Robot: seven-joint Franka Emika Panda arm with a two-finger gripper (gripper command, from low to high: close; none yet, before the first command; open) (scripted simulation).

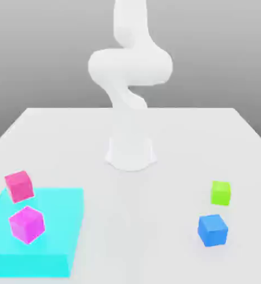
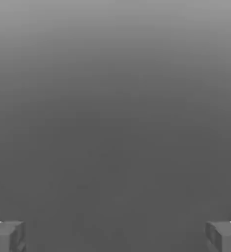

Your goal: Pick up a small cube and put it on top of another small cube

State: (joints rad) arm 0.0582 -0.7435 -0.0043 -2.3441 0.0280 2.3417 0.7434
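The small lime-green cube rests on the white table toward the exterior view's right. Just in front of it, slightly nearer the camera, sits the bright blue cube, a bit larger and apart from the green one. In the hand view my gripper is open, its two grey fingertips standing far apart with only grey background between them. The white arm rises from its base at the table's middle and folds high above the surface.
A flat cyan platform lies at the exterior view's lower left. A magenta cube stands on it and a pink cube sits at its far edge. The arm's white base stands mid-table.
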